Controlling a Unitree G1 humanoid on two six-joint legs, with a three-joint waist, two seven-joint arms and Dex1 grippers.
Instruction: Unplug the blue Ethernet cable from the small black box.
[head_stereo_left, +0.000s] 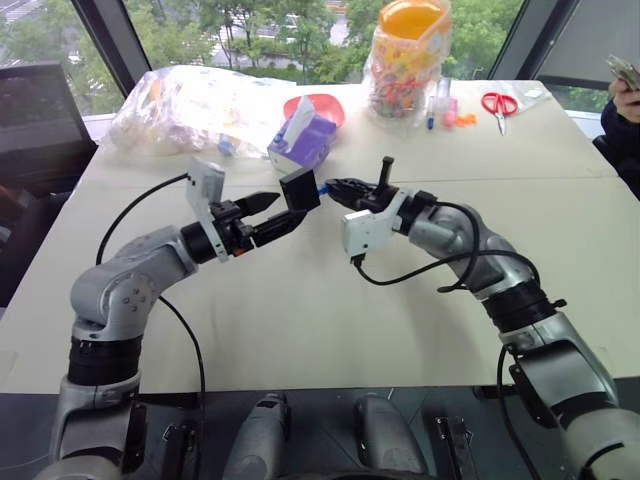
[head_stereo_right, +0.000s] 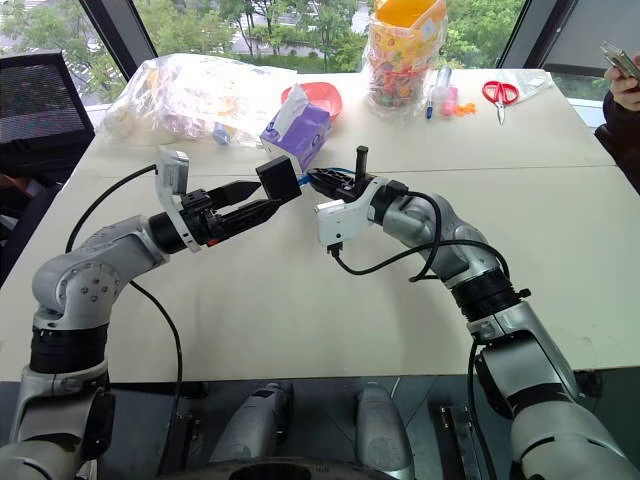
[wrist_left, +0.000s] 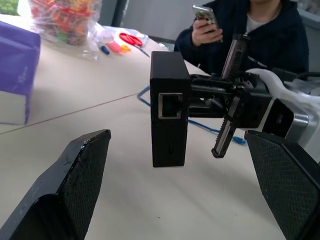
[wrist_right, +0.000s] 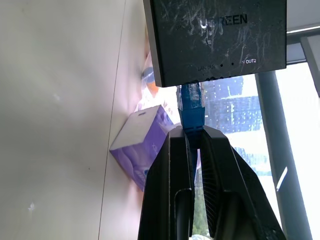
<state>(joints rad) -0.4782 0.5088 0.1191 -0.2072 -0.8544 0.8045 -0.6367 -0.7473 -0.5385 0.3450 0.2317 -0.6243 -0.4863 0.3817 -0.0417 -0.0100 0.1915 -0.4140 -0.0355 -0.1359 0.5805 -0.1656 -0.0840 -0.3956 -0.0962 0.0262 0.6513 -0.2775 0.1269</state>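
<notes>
the small black box (head_stereo_left: 300, 189) hangs above the table (head_stereo_left: 300, 320) mid-scene, the blue ethernet cable (wrist_right: 190, 102) plugged into its right side. the right gripper (wrist_right: 194, 140) clamps that plug. the left gripper (head_stereo_left: 278, 213) gapes wide just left of the box, fingers (wrist_left: 75, 170) apart. a purple tissue box (head_stereo_left: 303, 141) sits farther back.

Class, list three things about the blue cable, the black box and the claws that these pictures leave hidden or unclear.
- Blue cable: its plug tip is hidden inside the black box, right wrist view.
- Cable's middle: hidden behind the black box, left wrist view.
- Left claw: head views cannot settle whether it touches the box.
</notes>
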